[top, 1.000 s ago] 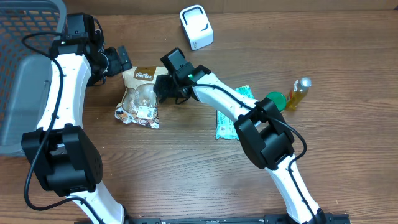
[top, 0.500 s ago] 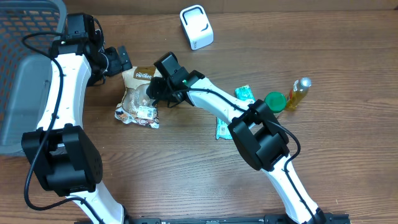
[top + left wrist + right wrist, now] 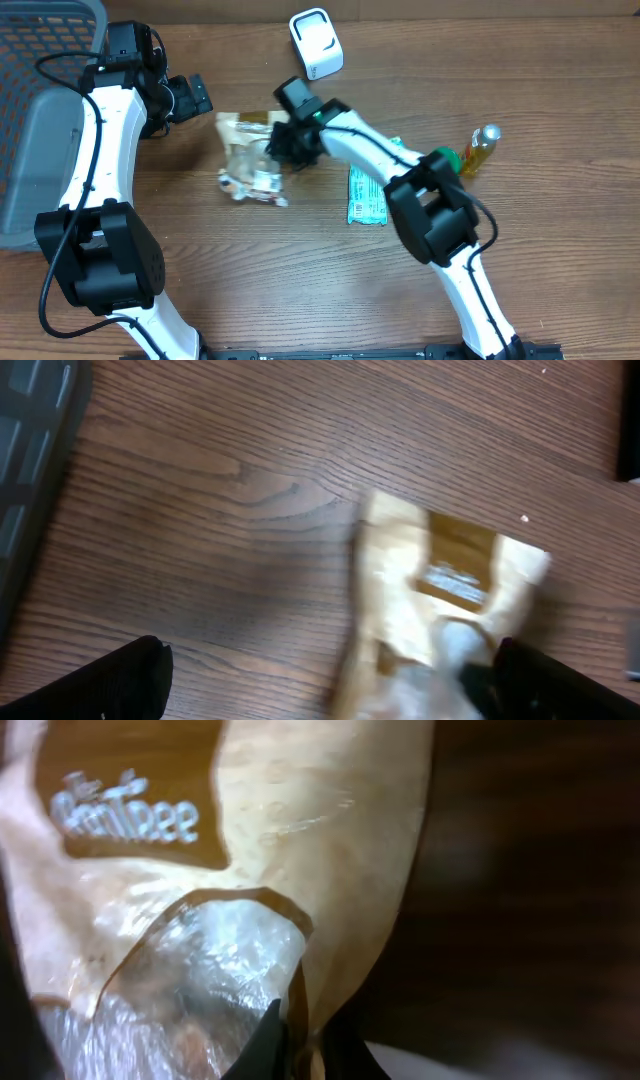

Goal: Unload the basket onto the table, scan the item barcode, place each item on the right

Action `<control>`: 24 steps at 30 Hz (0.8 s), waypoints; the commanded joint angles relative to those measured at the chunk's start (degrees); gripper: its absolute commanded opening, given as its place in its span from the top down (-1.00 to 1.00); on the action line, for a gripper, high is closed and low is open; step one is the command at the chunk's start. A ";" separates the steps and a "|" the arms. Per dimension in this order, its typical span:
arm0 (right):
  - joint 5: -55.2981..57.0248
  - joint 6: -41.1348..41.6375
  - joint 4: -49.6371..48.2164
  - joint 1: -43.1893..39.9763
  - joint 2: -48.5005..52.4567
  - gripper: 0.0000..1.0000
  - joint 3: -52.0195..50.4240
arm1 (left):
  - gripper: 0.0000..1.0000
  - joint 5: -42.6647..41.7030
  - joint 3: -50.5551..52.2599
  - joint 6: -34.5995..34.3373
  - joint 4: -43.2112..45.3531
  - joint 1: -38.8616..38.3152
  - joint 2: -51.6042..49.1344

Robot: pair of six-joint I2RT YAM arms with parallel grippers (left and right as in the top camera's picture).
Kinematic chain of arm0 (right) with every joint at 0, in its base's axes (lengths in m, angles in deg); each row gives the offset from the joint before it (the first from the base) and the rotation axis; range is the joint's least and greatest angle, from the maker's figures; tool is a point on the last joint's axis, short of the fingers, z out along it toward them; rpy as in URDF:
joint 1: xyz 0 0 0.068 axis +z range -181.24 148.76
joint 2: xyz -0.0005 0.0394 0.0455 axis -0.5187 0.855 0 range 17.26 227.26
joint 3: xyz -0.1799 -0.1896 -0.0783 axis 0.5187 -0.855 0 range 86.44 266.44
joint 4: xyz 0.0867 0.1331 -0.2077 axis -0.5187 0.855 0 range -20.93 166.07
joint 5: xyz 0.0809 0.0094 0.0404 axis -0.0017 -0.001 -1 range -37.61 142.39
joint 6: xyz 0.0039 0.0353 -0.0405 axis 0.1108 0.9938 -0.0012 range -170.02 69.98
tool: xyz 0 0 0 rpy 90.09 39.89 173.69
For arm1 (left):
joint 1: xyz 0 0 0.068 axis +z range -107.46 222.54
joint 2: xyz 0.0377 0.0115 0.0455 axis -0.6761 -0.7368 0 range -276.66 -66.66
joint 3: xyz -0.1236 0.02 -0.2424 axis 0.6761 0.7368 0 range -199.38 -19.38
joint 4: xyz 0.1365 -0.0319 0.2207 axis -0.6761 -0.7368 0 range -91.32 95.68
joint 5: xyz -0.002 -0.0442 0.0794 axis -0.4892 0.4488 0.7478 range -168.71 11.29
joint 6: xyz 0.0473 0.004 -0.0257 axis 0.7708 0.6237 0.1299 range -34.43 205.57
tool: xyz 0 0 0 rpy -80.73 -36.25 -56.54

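Note:
The item is a tan and clear snack bag (image 3: 248, 158) lying on the wood table, with a white label (image 3: 264, 181) near its lower end; I cannot make out a barcode. My right gripper (image 3: 290, 142) is shut on the bag's right edge. In the right wrist view the bag (image 3: 250, 840) fills the left and middle of the frame and the gripper (image 3: 305, 1055) pinches its folded edge. My left gripper (image 3: 190, 97) stands open up and to the left of the bag, apart from it. From the left wrist the bag (image 3: 440, 590) shows blurred, near the right finger of the gripper (image 3: 330, 695). A white scanner (image 3: 316, 43) stands at the back.
A grey basket (image 3: 30, 150) fills the left edge. A green packet (image 3: 365, 195) lies right of the bag, under the right arm. A green lid (image 3: 443, 160) and a small yellow bottle (image 3: 482, 148) sit further right.
My right gripper has shut on the bag's edge and dragged the bag to the right, away from the left gripper. The left arm has not moved.

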 commanded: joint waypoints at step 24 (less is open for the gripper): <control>-10.05 -2.51 26.38 -7.69 -3.80 0.53 0.09 | -0.99 0.37 -0.92 0.46 0.11 -0.46 0.70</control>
